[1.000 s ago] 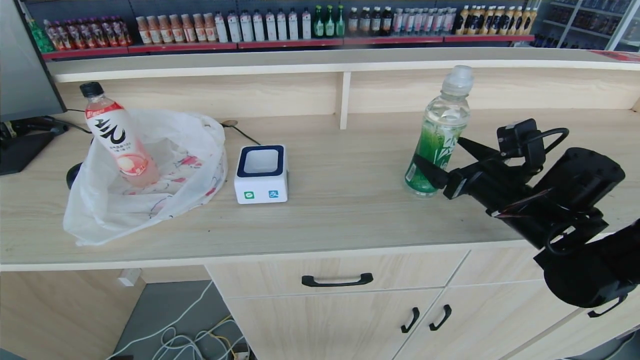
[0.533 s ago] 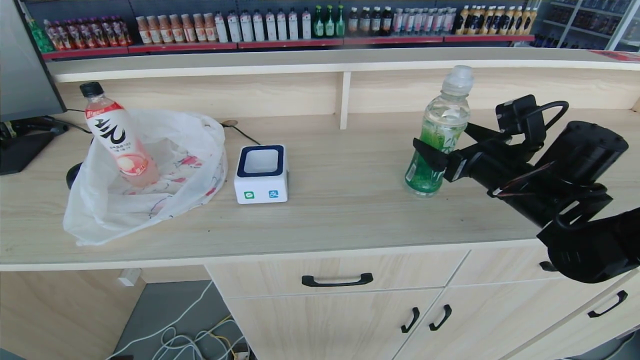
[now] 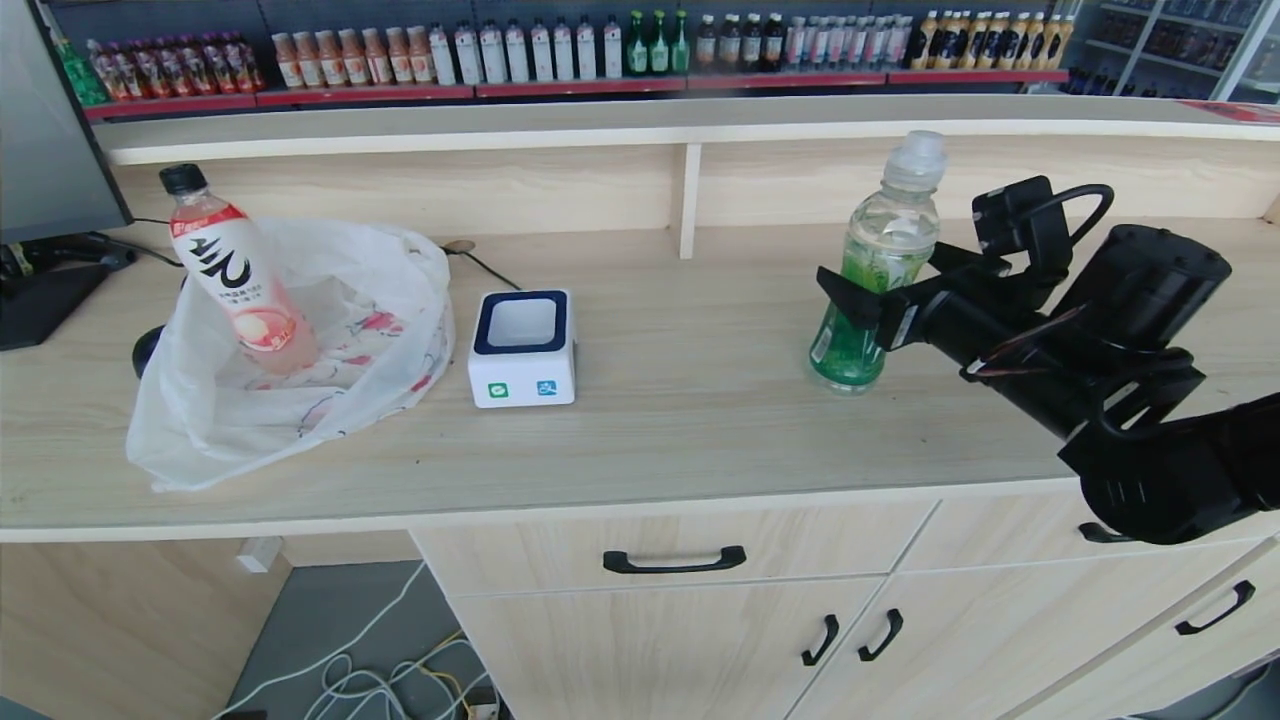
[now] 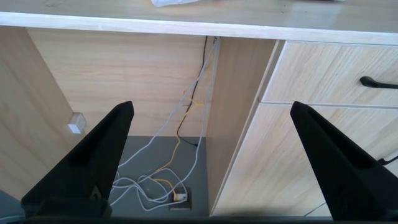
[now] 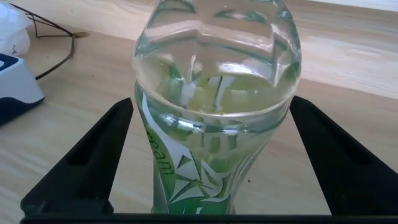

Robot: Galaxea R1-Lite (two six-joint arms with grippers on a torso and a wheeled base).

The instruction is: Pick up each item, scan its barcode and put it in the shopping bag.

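Two bottles stand on a pale wood worktop (image 3: 680, 430) in a shop, with shelves (image 3: 560, 88) of drinks in rows behind it. At the robot's left, an open white shopping bag (image 3: 190, 430) holds a pink bottle (image 3: 240, 280), cap up and leaning left. A white scanner (image 3: 523, 348) sits just beside the bag, window facing up.

Well to the right, the green bottle (image 3: 875, 270) stands upright on the worktop, long axis vertical and cap on top. The right pincer (image 3: 878, 265) is spread wide at its mid-height, one finger on each side; whether they touch cannot be told. The right wrist view shows that bottle (image 5: 214, 124) between the fingers of the right pincer (image 5: 211, 104).

The left pincer (image 4: 210, 106) hangs below the worktop edge, spread wide and holding nothing, facing cupboard fronts (image 4: 323, 124) and cables (image 4: 168, 174) on the floor.

Over the last second the right pincer has risen from near the green bottle's base and advanced around it; the bottle has not moved.
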